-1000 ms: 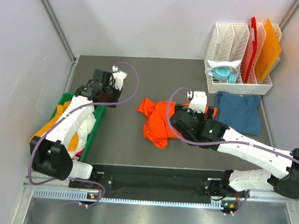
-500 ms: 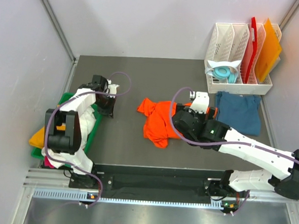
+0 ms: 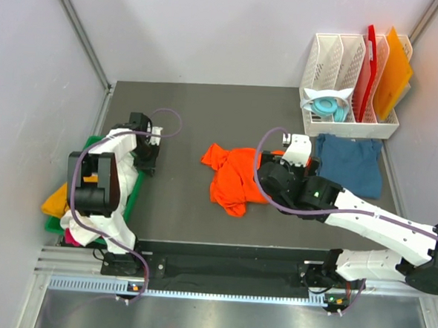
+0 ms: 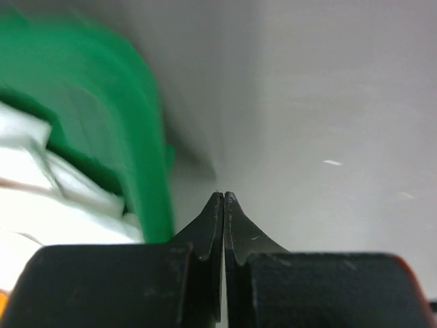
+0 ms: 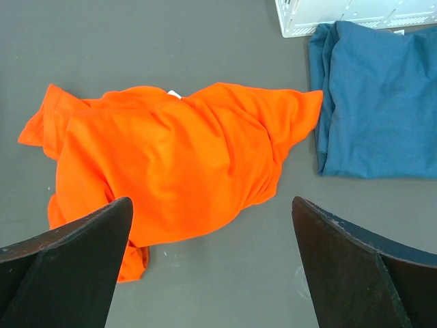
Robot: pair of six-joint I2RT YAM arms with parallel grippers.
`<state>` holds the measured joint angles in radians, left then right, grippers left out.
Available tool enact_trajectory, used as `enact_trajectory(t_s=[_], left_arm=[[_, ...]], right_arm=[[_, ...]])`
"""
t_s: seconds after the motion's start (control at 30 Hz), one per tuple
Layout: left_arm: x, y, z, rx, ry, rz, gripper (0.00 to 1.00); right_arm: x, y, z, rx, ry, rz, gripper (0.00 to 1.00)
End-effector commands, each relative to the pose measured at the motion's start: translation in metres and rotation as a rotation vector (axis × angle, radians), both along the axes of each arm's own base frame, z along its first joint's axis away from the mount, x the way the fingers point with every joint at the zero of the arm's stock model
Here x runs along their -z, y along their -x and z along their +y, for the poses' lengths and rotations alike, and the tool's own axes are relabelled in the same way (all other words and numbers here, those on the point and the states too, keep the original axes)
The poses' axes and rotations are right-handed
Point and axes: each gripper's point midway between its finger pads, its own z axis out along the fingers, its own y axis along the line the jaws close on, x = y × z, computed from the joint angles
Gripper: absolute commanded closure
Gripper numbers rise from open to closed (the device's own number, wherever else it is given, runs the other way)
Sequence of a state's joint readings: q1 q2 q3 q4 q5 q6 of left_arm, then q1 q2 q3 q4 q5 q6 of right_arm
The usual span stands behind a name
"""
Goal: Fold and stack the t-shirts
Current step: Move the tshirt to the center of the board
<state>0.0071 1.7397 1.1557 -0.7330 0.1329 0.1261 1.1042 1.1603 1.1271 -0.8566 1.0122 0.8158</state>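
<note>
The left arm (image 3: pixel 120 137) has come down beside the green bin (image 4: pixel 136 137), which sits at the table's edge well apart from the white rack (image 3: pixel 322 51). The left fingers (image 4: pixel 208 232) are pressed together with nothing between them, their tips just beside the bin's rim, where white cloth (image 4: pixel 41 184) is heaped.

The right arm (image 3: pixel 372 222) has shifted only a little, toward the rack's side. The right fingers (image 5: pixel 68 266) are spread wide and empty above the orange t-shirt (image 5: pixel 171 171).

That shirt has not moved. It lies crumpled and unfolded on the table, near the rack, in front of it and to its left. The teal-blue t-shirt (image 5: pixel 375 102) lies folded flat right in front of the rack, with one orange sleeve reaching its edge.

The left arm looks to be pushing the bin to the left. One shirt seems done, and the orange one is likely next, awaiting a first grasp and some flattening.
</note>
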Motion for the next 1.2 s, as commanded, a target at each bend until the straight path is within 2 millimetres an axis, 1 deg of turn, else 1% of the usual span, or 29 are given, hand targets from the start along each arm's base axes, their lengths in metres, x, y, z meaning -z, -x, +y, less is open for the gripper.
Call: enact_trajectory(t_s=[0.0,0.03,0.13,0.23,0.4,0.5,0.53,0.57,0.6,0.63,0.67,0.7,0.73,0.77,0.8,0.83,0.87,0.9,0.93,0.97,1.0,1.03,1.07,1.1,1.13,1.17], left_arm=[[0.011,-0.002,0.053,-0.153,-0.164,0.015,1.0],[0.011,-0.002,0.059,-0.178,-0.175,0.014,1.0],[0.008,-0.003,0.09,-0.273,-0.205,0.001,1.0],[0.005,-0.003,0.108,-0.307,-0.194,-0.008,1.0],[0.0,0.001,0.117,-0.294,-0.21,-0.019,1.0],[-0.006,0.003,0.128,-0.312,-0.217,-0.032,1.0],[-0.011,0.004,0.132,-0.322,-0.209,-0.047,1.0],[-0.015,0.002,0.132,-0.318,-0.193,-0.062,1.0],[-0.02,0.001,0.129,-0.289,-0.171,-0.078,0.97],[-0.033,0.003,0.121,-0.257,-0.13,-0.104,0.91],[-0.044,-0.001,0.099,-0.165,-0.024,-0.151,0.8],[-0.066,-0.001,0.087,-0.123,0.019,-0.215,0.51],[-0.078,0.002,0.072,-0.082,0.075,-0.242,0.4],[-0.091,0.002,0.056,-0.041,0.14,-0.286,0.33],[-0.109,0.003,0.046,-0.017,0.155,-0.338,0.29],[-0.116,0.003,0.029,0.025,0.173,-0.352,0.27],[-0.12,0.004,0.02,0.046,0.169,-0.36,0.27],[-0.126,0.006,-0.008,0.12,0.17,-0.368,0.27],[-0.126,0.01,-0.024,0.166,0.164,-0.361,0.29],[-0.125,0.011,-0.034,0.192,0.149,-0.357,0.3],[-0.121,0.016,-0.062,0.281,0.123,-0.344,0.31],[-0.118,0.017,-0.072,0.303,0.115,-0.337,0.32],[-0.117,0.014,-0.08,0.301,0.121,-0.341,0.33],[-0.109,0.014,-0.091,0.325,0.123,-0.311,0.35],[-0.11,0.009,-0.096,0.32,0.126,-0.308,0.36],[-0.102,0.004,-0.101,0.307,0.138,-0.282,0.4]], right_arm=[[-0.006,-0.001,0.0,0.009,-0.006,-0.026,0.0],[-0.006,-0.001,-0.001,0.011,-0.006,-0.027,0.0],[-0.006,0.0,-0.003,0.008,-0.006,-0.033,0.0],[-0.005,0.0,-0.005,0.008,-0.005,-0.035,0.0],[-0.001,0.001,-0.007,0.006,0.0,-0.032,0.0],[0.002,0.003,-0.008,0.004,-0.004,-0.028,0.0],[0.003,0.003,-0.009,0.005,-0.003,-0.025,0.0],[0.004,0.004,-0.009,0.004,-0.005,-0.025,0.0],[0.005,0.004,-0.008,-0.001,-0.009,-0.023,0.0],[0.007,0.005,-0.008,-0.011,0.001,-0.018,0.0],[0.008,0.004,-0.007,-0.016,0.0,-0.017,0.0],[0.01,0.005,-0.006,-0.023,0.001,-0.012,0.0],[0.013,0.005,-0.005,-0.027,0.014,-0.004,0.0],[0.015,0.005,-0.004,-0.028,0.014,-0.001,0.0],[0.019,0.004,-0.003,-0.026,0.028,0.005,0.0],[0.022,0.003,-0.002,-0.028,0.035,0.011,0.0],[0.023,0.003,0.001,-0.031,0.03,0.012,0.0],[0.027,0.003,0.004,-0.039,0.036,0.023,0.0],[0.027,0.002,0.007,-0.042,0.033,0.025,0.0],[0.027,0.001,0.01,-0.046,0.024,0.025,0.0],[0.029,0.0,0.013,-0.053,0.03,0.032,0.0],[0.026,-0.001,0.015,-0.055,0.025,0.03,0.0],[0.024,-0.001,0.017,-0.058,0.025,0.029,0.0],[0.021,-0.002,0.019,-0.059,0.024,0.027,0.0],[0.02,-0.003,0.02,-0.06,0.024,0.026,0.0],[0.019,-0.003,0.019,-0.058,0.026,0.025,0.0]])
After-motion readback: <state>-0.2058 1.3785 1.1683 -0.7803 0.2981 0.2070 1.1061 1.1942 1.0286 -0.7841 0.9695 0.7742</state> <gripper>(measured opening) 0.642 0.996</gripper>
